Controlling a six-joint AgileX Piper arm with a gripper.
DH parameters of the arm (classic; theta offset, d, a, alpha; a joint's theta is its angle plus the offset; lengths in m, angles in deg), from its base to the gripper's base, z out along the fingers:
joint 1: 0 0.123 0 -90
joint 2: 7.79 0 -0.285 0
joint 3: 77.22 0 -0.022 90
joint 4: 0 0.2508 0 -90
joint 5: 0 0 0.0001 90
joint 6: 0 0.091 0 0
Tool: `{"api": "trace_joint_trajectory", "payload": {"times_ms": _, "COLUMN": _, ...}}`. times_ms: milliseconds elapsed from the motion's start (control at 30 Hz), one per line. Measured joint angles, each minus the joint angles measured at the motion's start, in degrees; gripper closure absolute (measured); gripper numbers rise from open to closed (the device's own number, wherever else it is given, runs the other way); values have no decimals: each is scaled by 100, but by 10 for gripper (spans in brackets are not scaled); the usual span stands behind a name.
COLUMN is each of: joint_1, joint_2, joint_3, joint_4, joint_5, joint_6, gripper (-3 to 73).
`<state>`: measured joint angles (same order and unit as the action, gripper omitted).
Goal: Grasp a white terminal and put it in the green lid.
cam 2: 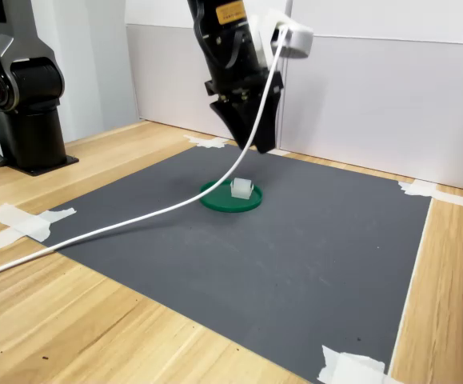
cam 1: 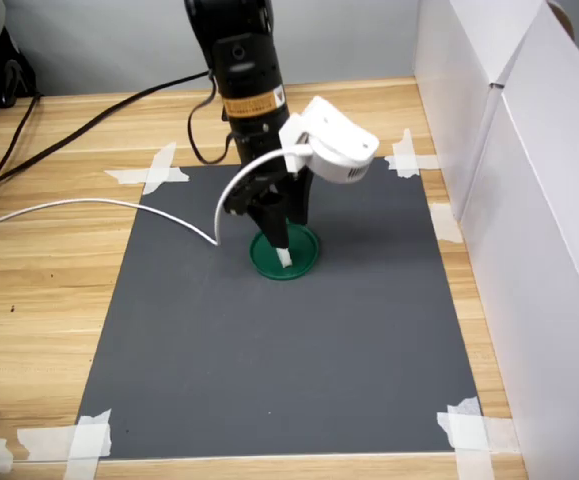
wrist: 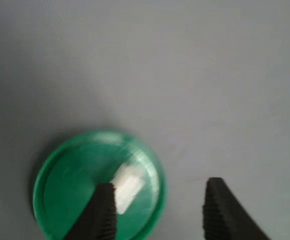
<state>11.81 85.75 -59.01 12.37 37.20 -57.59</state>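
The green lid [cam 1: 306, 262] lies on the grey mat near its middle, and a small white terminal [cam 1: 285, 258] rests inside it. In the second exterior view the terminal [cam 2: 241, 189] sits on the lid [cam 2: 215, 202], free of the fingers. My gripper [cam 1: 276, 232] hangs a short way above the lid. In the wrist view the gripper [wrist: 157, 210] is open, its two black fingers [wrist: 102, 216] spread wide with nothing between them. One finger overlaps the edge of the terminal [wrist: 128, 186] in the lid [wrist: 74, 170].
The grey mat [cam 1: 289, 360] is taped at its corners to a wooden table. A white cable [cam 1: 89, 206] trails from the wrist across the mat toward the first exterior view's left. White panels [cam 1: 529, 200] stand along the first exterior view's right. A black arm base [cam 2: 23, 104] stands at the second exterior view's left.
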Motion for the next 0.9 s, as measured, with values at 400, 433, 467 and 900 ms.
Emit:
{"api": "trace_joint_trajectory", "payload": {"times_ms": 400, "joint_1": 0, "joint_2": -2138, "joint_3": 0, "joint_4": 614, "joint_5": -3, "joint_6": 182, "gripper": 700}}
{"api": "trace_joint_trajectory", "payload": {"times_ms": 433, "joint_1": 0, "joint_2": -2324, "joint_3": 20, "joint_4": 614, "joint_5": -10, "joint_6": 240, "gripper": 704}}
{"api": "trace_joint_trajectory", "payload": {"times_ms": 467, "joint_1": 0, "joint_2": -2515, "joint_3": 65, "joint_4": 614, "joint_5": -35, "joint_6": 303, "gripper": 707}}
{"api": "trace_joint_trajectory", "payload": {"times_ms": 900, "joint_1": -841, "joint_2": -5144, "joint_3": 1987, "joint_4": 572, "joint_5": -1581, "joint_6": 2896, "gripper": 709}}
